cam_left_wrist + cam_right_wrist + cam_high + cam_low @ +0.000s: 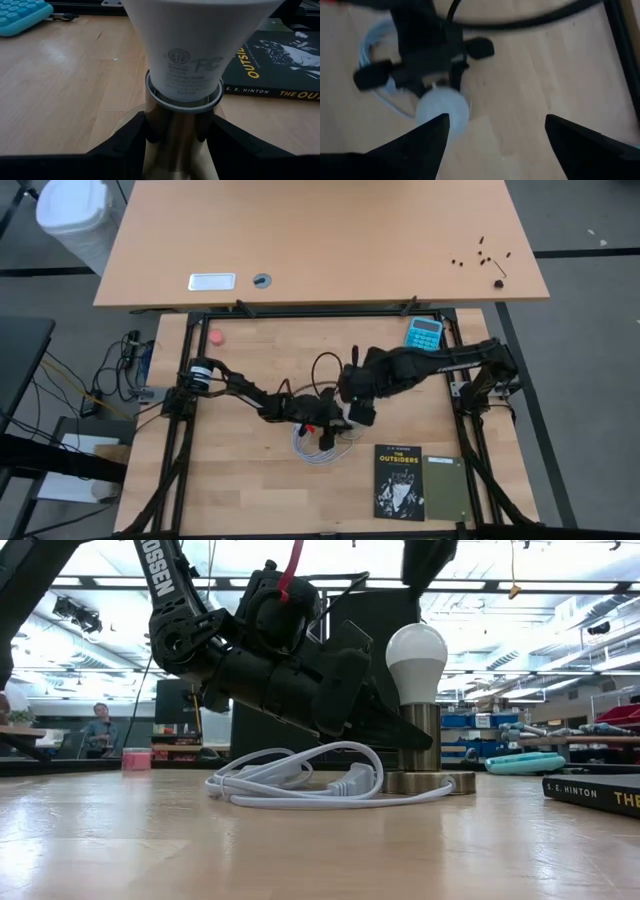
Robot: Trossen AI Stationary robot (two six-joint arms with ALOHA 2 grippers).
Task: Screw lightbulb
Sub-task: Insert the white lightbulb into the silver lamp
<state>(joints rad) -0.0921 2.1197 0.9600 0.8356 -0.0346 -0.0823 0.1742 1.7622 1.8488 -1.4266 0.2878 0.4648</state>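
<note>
Left gripper (182, 137) fingers grip the socket (177, 145) under the lightbulb (192, 45)

White lightbulb (417, 660), brassy socket (428, 750)

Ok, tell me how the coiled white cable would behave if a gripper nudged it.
The white cable lies in loose loops, so it would probably flop and slide rather than move as one piece. It runs beside the brass socket, so dragging might tug that.
</note>
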